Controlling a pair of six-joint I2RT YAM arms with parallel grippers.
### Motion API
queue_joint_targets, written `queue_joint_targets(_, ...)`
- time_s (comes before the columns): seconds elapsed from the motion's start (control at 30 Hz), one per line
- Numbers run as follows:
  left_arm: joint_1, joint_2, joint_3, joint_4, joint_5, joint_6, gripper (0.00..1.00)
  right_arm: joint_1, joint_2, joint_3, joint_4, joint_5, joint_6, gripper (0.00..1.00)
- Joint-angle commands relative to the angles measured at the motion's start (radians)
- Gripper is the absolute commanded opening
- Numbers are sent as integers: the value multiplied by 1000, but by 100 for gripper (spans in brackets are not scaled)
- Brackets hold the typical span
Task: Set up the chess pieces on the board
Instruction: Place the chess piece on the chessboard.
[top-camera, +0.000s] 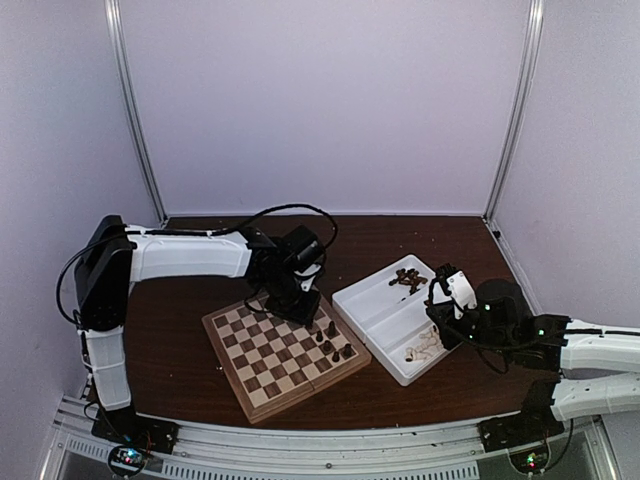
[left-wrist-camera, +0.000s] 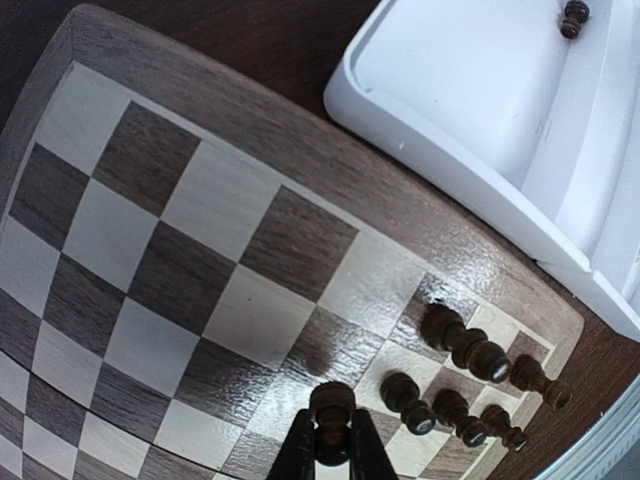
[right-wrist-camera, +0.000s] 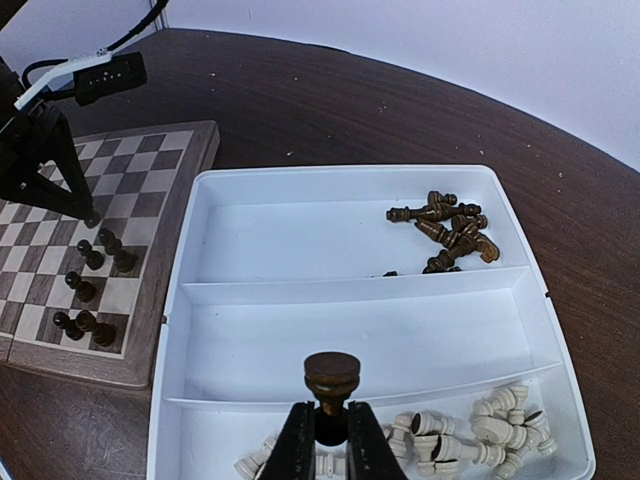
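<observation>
A dark piece (left-wrist-camera: 331, 398) is clamped by the left gripper (left-wrist-camera: 331, 428) above the board (left-wrist-camera: 200, 230); a second piece (right-wrist-camera: 331, 372) is clamped by the right gripper (right-wrist-camera: 331, 418); upright lowering onto a square seems needed.

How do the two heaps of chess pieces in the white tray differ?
The dark heap is brown; the pale heap is cream. The dark heap is bunched at the tray's far end; the pale heap is strung along its near end. Both lie tipped over, jumbled.

white arm links (top-camera: 190, 255), black joints (top-camera: 100, 280), black cables (top-camera: 290, 210).
</observation>
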Motion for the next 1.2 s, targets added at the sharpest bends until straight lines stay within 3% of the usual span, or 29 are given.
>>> queue_joint_targets(0.0, -7, 22, 39, 37, 42, 18, 2, -7, -2, -6, 11, 2, 7, 11)
queue_joint_targets(0.87, -8, 70, 58, 17, 20, 39, 5, -7, -1, -6, 11, 1, 7, 10)
queue_joint_targets(1.17, -8, 74, 70, 2, -4, 41, 15, -6, 2, -5, 11, -1, 8, 11)
